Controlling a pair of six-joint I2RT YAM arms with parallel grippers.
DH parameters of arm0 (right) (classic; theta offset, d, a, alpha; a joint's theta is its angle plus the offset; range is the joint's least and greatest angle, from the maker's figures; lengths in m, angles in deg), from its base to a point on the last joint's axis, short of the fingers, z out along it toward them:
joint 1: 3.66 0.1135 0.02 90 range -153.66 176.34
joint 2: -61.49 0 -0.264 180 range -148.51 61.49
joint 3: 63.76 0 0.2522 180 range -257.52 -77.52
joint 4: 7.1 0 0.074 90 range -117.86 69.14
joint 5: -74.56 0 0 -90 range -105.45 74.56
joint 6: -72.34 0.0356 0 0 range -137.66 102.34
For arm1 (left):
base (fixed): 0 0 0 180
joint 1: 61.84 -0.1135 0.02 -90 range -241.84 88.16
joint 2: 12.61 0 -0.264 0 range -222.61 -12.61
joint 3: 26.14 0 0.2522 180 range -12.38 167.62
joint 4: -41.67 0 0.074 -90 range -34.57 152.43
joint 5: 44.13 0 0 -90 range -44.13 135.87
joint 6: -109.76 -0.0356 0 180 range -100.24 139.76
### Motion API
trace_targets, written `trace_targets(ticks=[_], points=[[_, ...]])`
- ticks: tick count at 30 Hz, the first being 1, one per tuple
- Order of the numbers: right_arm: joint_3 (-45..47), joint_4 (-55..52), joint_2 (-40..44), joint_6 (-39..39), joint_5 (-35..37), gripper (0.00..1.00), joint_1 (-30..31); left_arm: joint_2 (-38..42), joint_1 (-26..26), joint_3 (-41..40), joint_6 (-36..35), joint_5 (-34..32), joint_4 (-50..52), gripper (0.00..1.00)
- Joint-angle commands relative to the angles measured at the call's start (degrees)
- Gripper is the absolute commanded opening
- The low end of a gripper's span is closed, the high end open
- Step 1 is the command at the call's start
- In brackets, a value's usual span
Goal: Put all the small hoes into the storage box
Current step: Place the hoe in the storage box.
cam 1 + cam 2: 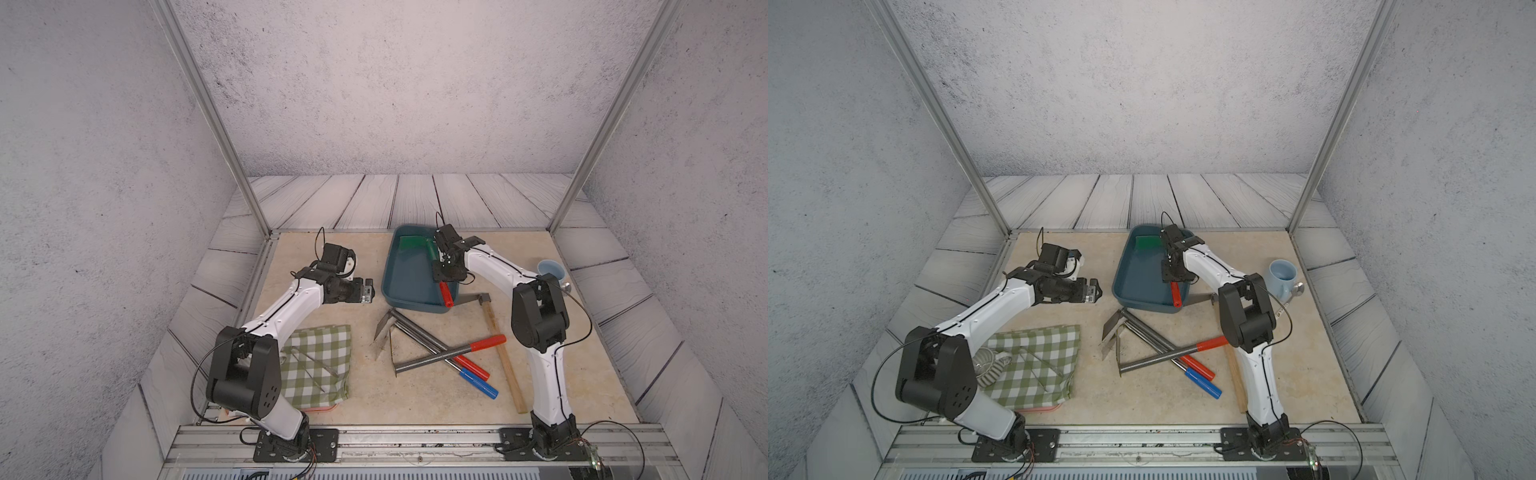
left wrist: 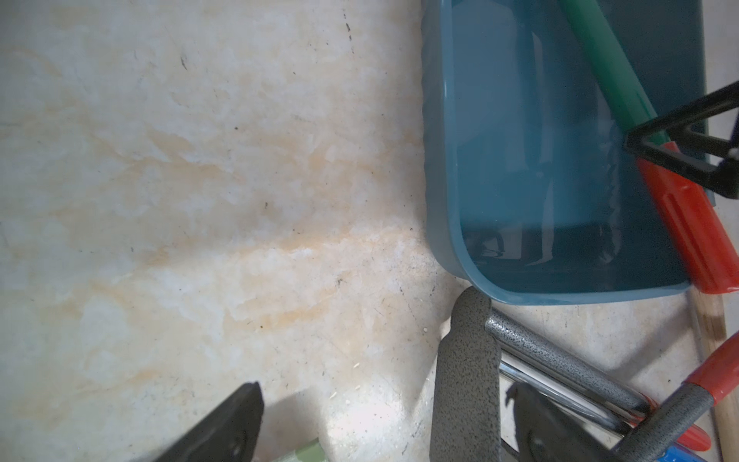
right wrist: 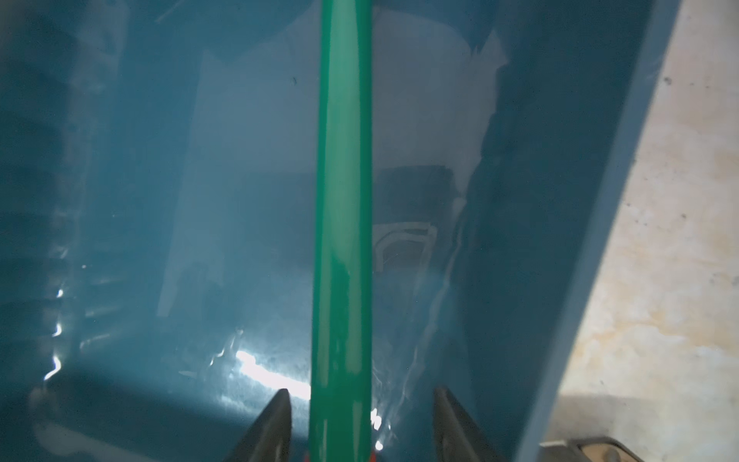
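Note:
The small hoe (image 1: 446,294) has a green blade, a green shaft and a red handle. It lies in the dark teal storage box (image 1: 405,278), blade at the far end and handle end on the near rim, as both top views show (image 1: 1175,294). My right gripper (image 1: 446,270) hangs over the shaft (image 3: 344,200), open, with a gap on each side of it (image 3: 360,390). My left gripper (image 1: 370,294) hovers open left of the box (image 2: 444,160), holding nothing (image 2: 384,388).
Grey-shafted hand tools (image 1: 440,349) with red and blue handles lie crossed in front of the box. A wooden-handled hoe (image 1: 505,365) lies to their right. A green checked cloth (image 1: 318,365) is at front left. A light blue mug (image 1: 550,272) stands at the right.

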Motion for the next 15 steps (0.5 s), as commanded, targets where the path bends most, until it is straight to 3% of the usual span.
trace_targets(ticks=[1,15], points=[[1.6,2.0,6.0,-0.7,1.9,0.61,0.2,2.5,0.3,-1.6,1.1,-1.0,-1.7,0.99],[9.4,-1.8,19.3,-2.6,5.0,0.65,-0.2,5.3,0.3,-0.8,1.8,-0.6,0.0,0.99]])
